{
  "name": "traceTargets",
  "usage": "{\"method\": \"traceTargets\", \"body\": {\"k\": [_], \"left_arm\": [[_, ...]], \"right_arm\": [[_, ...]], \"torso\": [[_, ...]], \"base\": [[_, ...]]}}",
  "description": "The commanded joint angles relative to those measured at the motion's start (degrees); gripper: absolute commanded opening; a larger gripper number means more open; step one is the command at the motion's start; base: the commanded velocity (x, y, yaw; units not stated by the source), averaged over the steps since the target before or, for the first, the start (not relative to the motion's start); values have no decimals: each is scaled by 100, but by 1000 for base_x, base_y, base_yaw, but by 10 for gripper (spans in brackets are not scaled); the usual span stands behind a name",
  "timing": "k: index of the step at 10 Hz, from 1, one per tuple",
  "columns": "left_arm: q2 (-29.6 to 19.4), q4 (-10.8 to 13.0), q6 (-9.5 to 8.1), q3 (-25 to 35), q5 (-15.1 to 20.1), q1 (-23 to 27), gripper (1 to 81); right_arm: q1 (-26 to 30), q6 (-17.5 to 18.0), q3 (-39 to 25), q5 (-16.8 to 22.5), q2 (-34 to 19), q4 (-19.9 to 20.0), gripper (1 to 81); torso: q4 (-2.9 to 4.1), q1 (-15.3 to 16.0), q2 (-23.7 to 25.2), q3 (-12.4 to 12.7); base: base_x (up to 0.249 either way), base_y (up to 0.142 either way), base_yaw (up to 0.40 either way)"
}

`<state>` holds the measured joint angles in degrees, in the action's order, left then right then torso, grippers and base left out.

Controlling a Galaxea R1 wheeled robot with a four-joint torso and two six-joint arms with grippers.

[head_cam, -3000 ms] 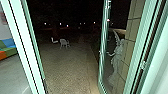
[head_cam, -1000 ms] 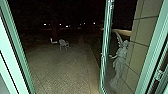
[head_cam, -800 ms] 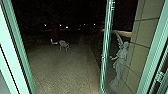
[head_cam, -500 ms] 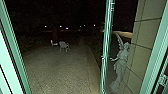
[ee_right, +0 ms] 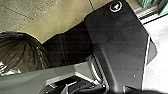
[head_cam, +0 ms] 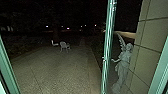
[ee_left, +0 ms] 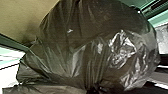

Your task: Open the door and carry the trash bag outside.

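While the door (head_cam: pixel 108 50) stands open, the trash bag (ee_left: pixel 100 37) is located near the door frame (head_cam: pixel 9 70). The bag is of thin, dark brownish-black plastic, rounded and bulging, with glossy highlights and long creases. The creases converge at a dark, bunched section. As a container, the bag is well filled out; the plastic conceals its contents, which cannot be identified. State of the left pincer and the right pincer, wide or narrow: cannot be determined. Beyond the door frame are a paved yard (head_cam: pixel 60 72), a winged statue (head_cam: pixel 122 65) and, well apart from the frame, a pale chair (head_cam: pixel 64 46).
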<state>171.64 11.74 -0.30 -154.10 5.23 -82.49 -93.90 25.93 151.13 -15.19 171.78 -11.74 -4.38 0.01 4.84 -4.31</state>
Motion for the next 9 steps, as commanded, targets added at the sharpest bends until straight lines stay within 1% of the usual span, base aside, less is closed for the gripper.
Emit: {"method": "traceTargets", "body": {"k": [1, 9], "left_arm": [[-16, -40, -5, 20, 242, 414, 10], [-16, -49, -5, 20, 233, 414, 10]], "right_arm": [[262, -18, -58, 201, 35, -48, 811], [227, -18, -58, 192, 35, -48, 811]], "torso": [[0, 0, 0, 0], [-2, 0, 2, 0]], "base": [[114, -68, 0], [93, 0, 0]]}}
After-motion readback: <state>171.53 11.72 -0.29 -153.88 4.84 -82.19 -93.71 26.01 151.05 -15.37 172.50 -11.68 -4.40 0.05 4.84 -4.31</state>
